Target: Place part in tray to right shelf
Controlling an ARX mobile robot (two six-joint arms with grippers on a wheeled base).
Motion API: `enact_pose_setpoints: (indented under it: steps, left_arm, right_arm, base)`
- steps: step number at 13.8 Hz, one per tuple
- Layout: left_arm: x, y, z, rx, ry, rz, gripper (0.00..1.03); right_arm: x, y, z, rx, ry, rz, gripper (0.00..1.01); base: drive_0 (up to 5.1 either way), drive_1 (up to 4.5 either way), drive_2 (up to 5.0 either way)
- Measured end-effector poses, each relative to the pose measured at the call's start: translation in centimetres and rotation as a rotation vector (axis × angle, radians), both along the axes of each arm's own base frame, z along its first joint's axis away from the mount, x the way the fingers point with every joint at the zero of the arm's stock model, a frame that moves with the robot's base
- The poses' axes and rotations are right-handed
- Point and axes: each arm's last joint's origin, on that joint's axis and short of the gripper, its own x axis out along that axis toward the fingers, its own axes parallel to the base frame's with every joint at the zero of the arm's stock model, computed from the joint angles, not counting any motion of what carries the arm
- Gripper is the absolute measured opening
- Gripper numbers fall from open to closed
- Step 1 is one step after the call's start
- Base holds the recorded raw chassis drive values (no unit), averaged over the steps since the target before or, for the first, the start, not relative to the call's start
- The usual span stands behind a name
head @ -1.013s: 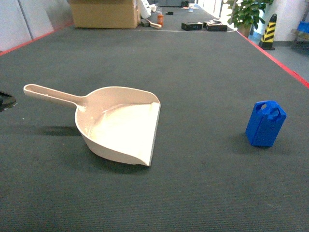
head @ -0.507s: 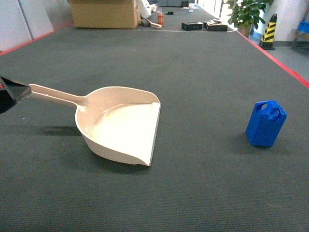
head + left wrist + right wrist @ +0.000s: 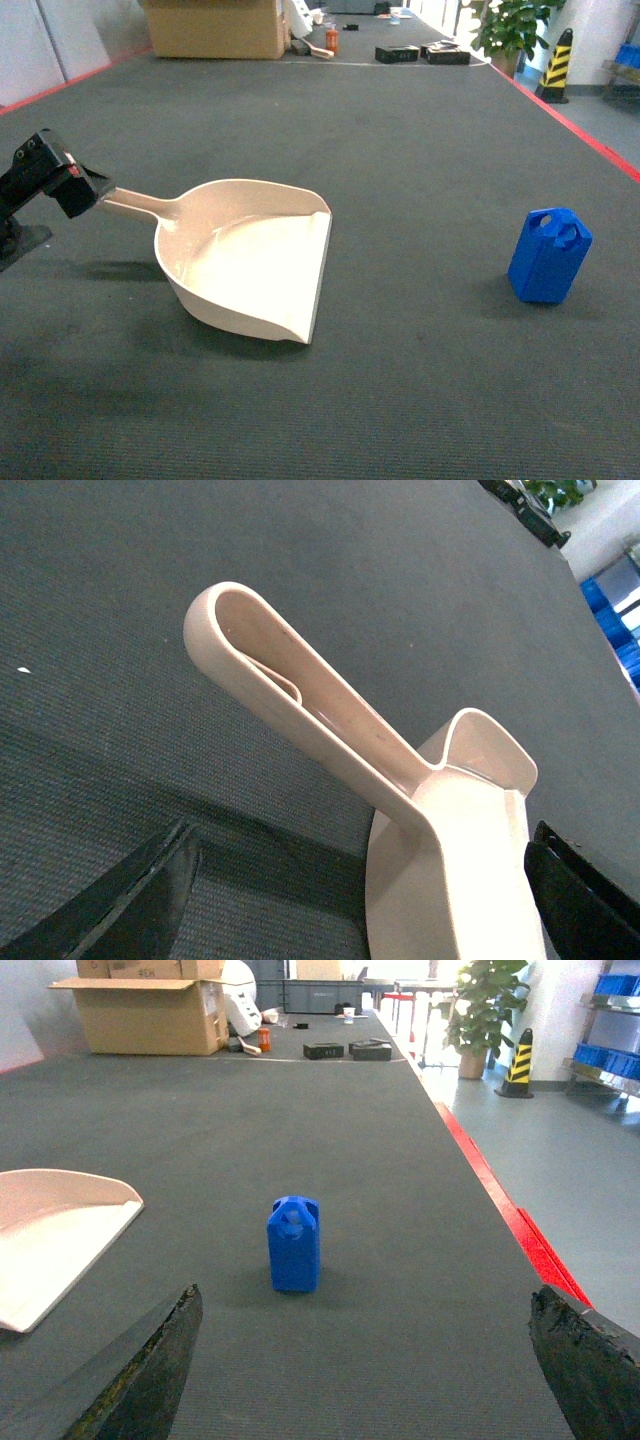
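The left gripper [image 3: 88,190] sits at the end of the tray [image 3: 250,262] handle, its jaws spread wide to either side of the handle without touching it. The cream tray lies flat on the dark mat [image 3: 400,150], its scoop extending away from this gripper. The right gripper [image 3: 365,1360] is also wide open, holding nothing. The blue part [image 3: 294,1244] stands upright straight ahead of it, well apart from the tray
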Motion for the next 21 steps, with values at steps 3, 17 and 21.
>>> enact_pose_setpoints:
  steps: [3, 17, 21]
  left_arm:
    - [2.1, 0.5, -0.9, -0.108, 0.031, 0.045, 0.98]
    - [9.1, 0.5, -3.3, -0.517, -0.049, 0.099, 0.94]
    - [9.7, 0.6, -3.4, -0.6, -0.089, 0.124, 0.45]
  right_arm:
    - [0.0, 0.0, 0.0, 0.0, 0.0, 0.0, 0.98]
    - [0.0, 0.0, 0.0, 0.0, 0.0, 0.0, 0.98]
    - [0.0, 0.0, 0.0, 0.0, 0.0, 0.0, 0.98]
  base:
    - [0.0, 0.0, 0.0]
    - [0.0, 0.0, 0.0]
    - [0.0, 0.0, 0.0]
